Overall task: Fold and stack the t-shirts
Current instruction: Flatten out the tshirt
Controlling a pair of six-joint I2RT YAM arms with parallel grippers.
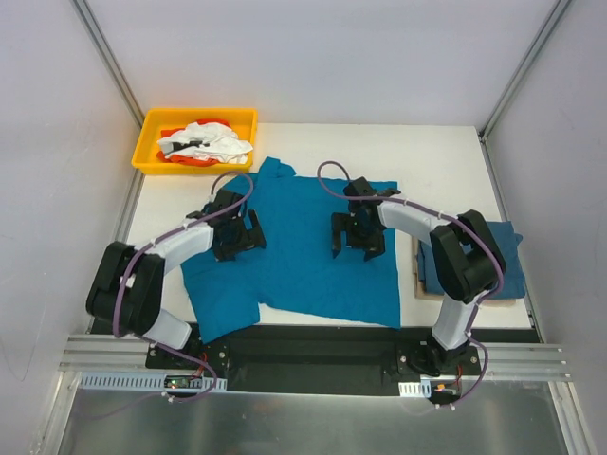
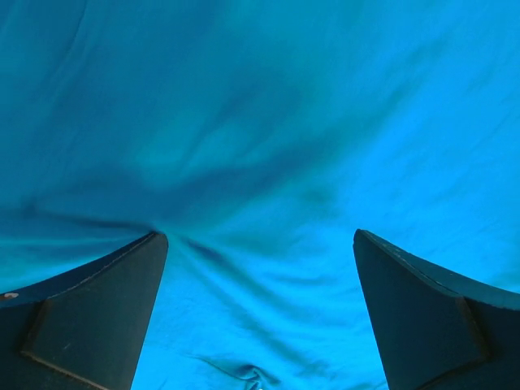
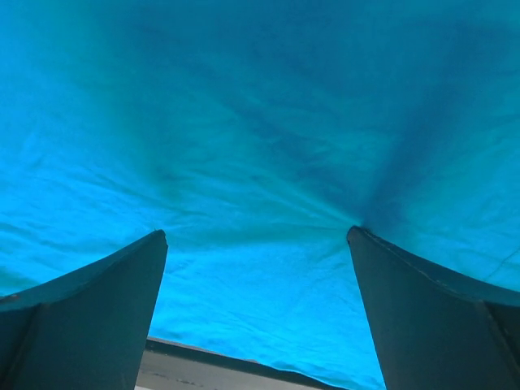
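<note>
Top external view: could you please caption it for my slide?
Left pincer and right pincer, both open, on the spread teal t-shirt.

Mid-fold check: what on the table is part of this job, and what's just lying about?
Job:
- spread t-shirt
- folded t-shirts, stacked at the right
- left gripper and right gripper, both open over the spread shirt

Lying about:
- yellow bin, far left corner
- white and orange cloth inside it

Left arm (image 1: pixel 128 284), right arm (image 1: pixel 465 261): black and grey.
Black joints, light grey links, a looped purple cable (image 1: pixel 234 174) on each, black bases (image 1: pixel 180 358); dark wedge-shaped fingers (image 2: pixel 89 317).
</note>
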